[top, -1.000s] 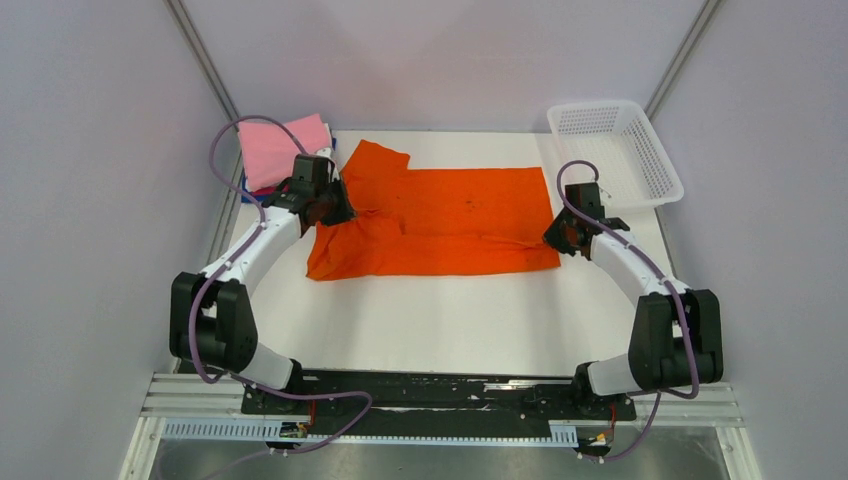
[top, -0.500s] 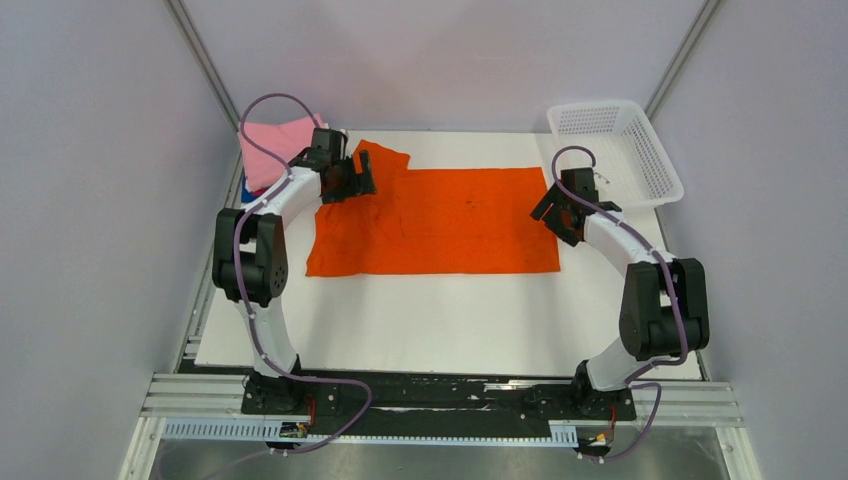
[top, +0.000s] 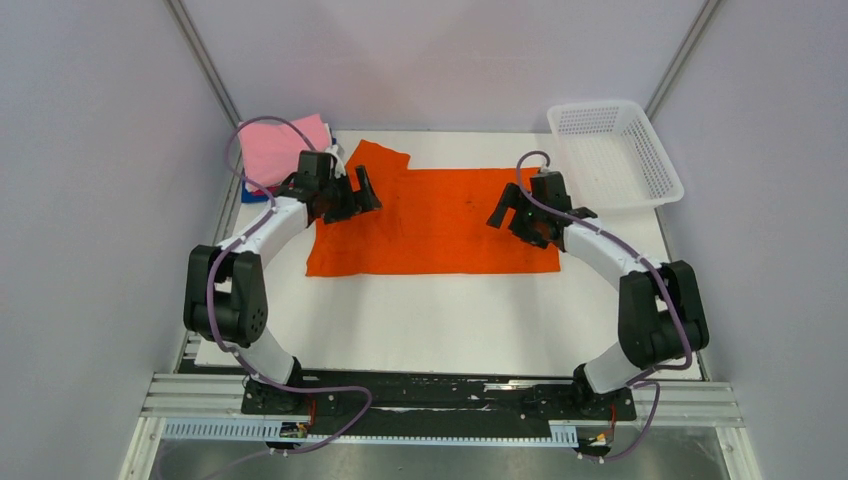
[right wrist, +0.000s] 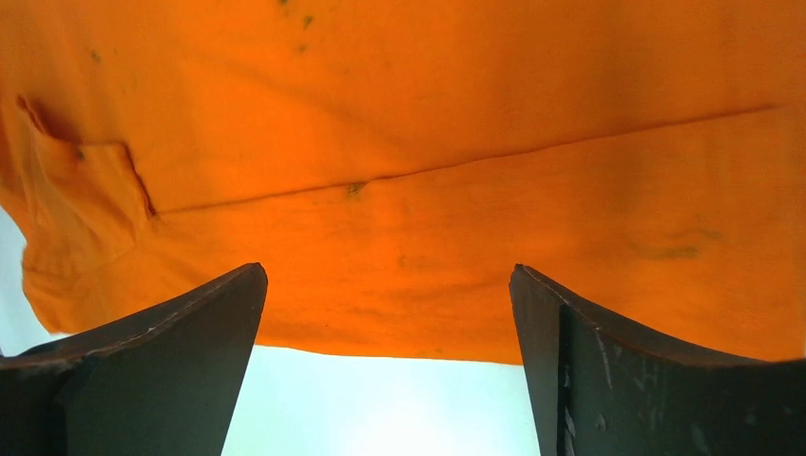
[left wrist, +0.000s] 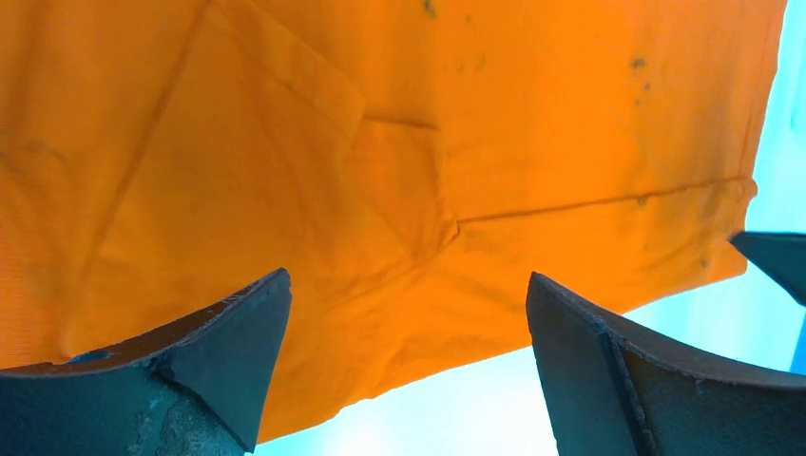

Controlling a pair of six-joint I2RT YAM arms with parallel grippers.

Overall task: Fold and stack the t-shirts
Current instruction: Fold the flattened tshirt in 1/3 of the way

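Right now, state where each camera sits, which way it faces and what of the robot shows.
Top external: above and behind the robot, looking down on the table; left arm and right arm show.
Left wrist: on the left gripper, looking past its open fingers onto the orange t-shirt.
Right wrist: on the right gripper, likewise past open fingers.
Shared: all three show the orange t-shirt.

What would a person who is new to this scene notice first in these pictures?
A bright orange t-shirt lies flat at the middle of the white table. The left pincer and the right pincer hover open above its two ends. A pink folded t-shirt sits far left.
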